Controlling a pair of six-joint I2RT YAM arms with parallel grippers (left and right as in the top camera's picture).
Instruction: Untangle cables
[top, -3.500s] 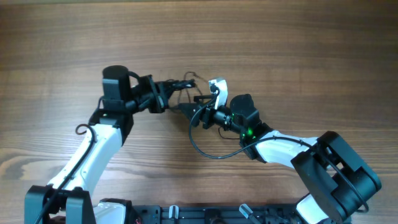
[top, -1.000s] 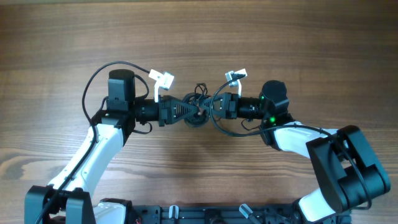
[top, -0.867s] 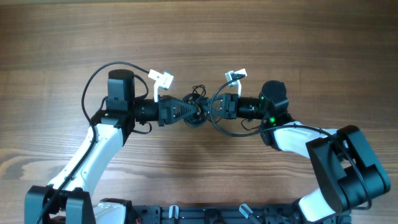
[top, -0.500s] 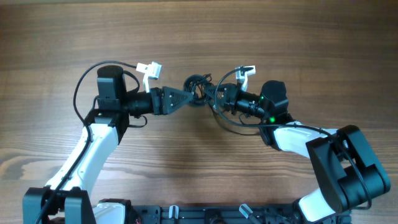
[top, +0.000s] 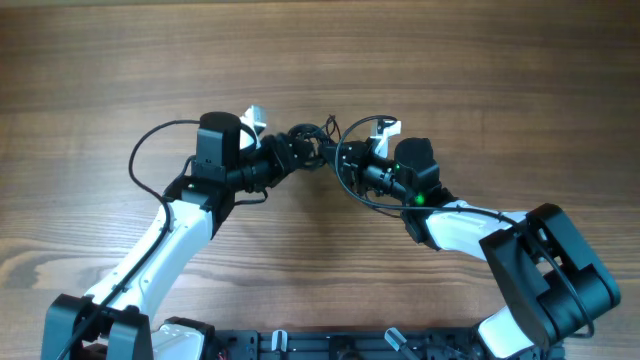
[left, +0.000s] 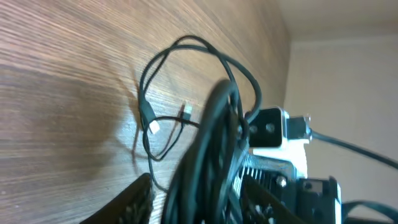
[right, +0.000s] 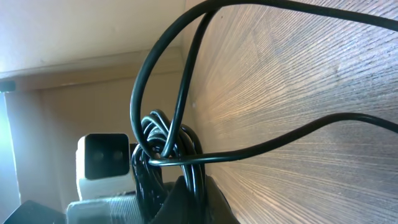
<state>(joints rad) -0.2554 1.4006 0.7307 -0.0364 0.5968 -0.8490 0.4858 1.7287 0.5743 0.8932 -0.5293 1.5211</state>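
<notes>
black cables (top: 308, 133); brown wood-grain table (top: 450, 60)

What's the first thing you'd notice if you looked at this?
The two robot arms nearly touching noses: the left gripper and right gripper meet at a knot of thin black cables. In the left wrist view a loose loop hangs above the wooden table, with a tiny plug.

Overhead is looking straight down at the table (top: 450, 60); both wrist cameras are peering, tilted, very close, at the cables (left: 208, 146) from opposite sides.
</notes>
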